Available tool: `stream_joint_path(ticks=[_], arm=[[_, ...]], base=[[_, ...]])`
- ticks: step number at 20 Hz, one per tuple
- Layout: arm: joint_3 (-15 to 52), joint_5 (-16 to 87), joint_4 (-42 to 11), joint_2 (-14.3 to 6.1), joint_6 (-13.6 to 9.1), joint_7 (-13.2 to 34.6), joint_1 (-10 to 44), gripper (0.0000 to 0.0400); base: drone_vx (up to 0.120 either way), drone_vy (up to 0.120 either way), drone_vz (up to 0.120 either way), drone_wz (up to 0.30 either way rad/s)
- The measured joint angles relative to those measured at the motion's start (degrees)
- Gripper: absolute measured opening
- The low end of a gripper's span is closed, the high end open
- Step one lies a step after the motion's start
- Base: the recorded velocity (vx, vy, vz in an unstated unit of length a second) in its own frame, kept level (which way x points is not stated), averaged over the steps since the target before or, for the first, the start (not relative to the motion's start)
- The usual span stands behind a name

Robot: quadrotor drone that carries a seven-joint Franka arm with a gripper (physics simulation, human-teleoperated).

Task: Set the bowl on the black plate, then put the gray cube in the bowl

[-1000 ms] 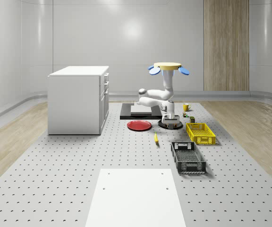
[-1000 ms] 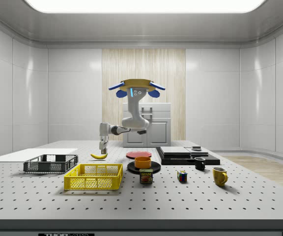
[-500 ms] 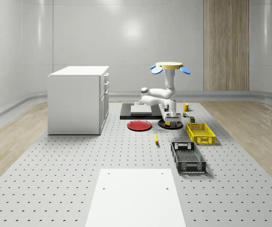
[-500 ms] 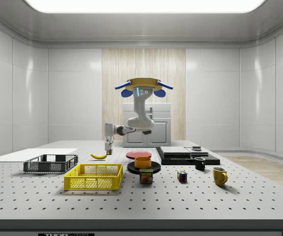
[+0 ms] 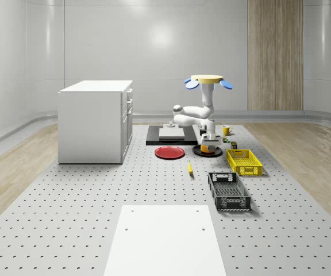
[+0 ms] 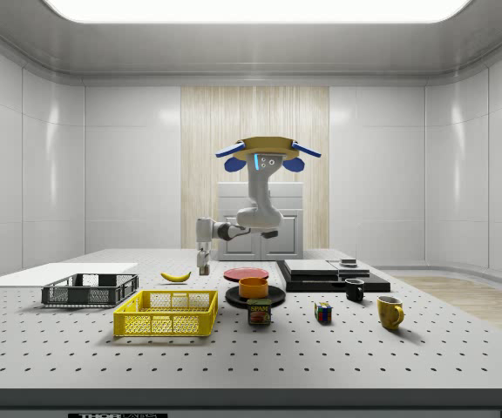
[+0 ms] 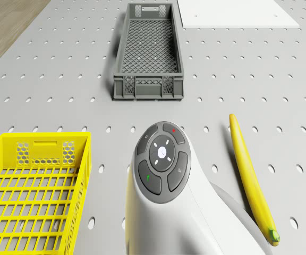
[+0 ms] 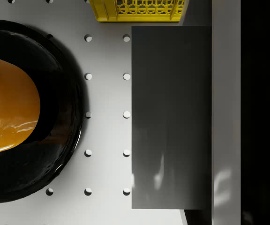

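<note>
Drone (image 6: 270, 151) shifted toward bowl (image 6: 254, 286); hand (image 6: 204, 266) beside it, holding gray cube (image 8: 170, 117)

Pale glossy walls, one wood-panelled strip (image 5: 274, 54), a white cabinet (image 5: 95, 121), and a perforated grey table (image 5: 68, 201).

The black plate (image 8: 55, 154) looks glossy, with pale glints along its rim; the orange bowl (image 8: 8, 112) on it is smooth and shiny. The table (image 7: 62, 64) reads as matt grey perforated metal. The yellow crate (image 7: 33, 196) and grey crate (image 7: 149, 48) look like moulded plastic lattice. The arm (image 7: 174, 212) has a smooth white satin shell. The banana (image 7: 251, 180) is smooth-skinned. Upper right in the whole-scene view, a wood-grain wall panel (image 5: 274, 54).
</note>
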State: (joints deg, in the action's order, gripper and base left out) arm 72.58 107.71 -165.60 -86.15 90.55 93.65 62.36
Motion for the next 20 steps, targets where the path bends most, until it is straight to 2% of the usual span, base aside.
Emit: stream_joint_path(ticks=[4, 6, 8, 20], arm=[[0.02, -0.05, 0.01, -0.12, 0.11, 0.03, 0.04, 0.0250], [0.03, -0.07, 0.01, -0.17, 0.16, 0.04, 0.06, 0.0250], [0.04, -0.10, 0.01, -0.22, 0.21, 0.06, 0.08, 0.0250], [0.10, -0.22, 0.03, -0.52, 0.49, 0.13, 0.17, 0.0250]], base=[[-0.120, -0.080, 0.000, 0.000], [-0.120, 0.000, 0.000, 0.000], [-0.120, 0.120, 0.000, 0.000], [-0.120, 0.000, 0.000, 0.000]])
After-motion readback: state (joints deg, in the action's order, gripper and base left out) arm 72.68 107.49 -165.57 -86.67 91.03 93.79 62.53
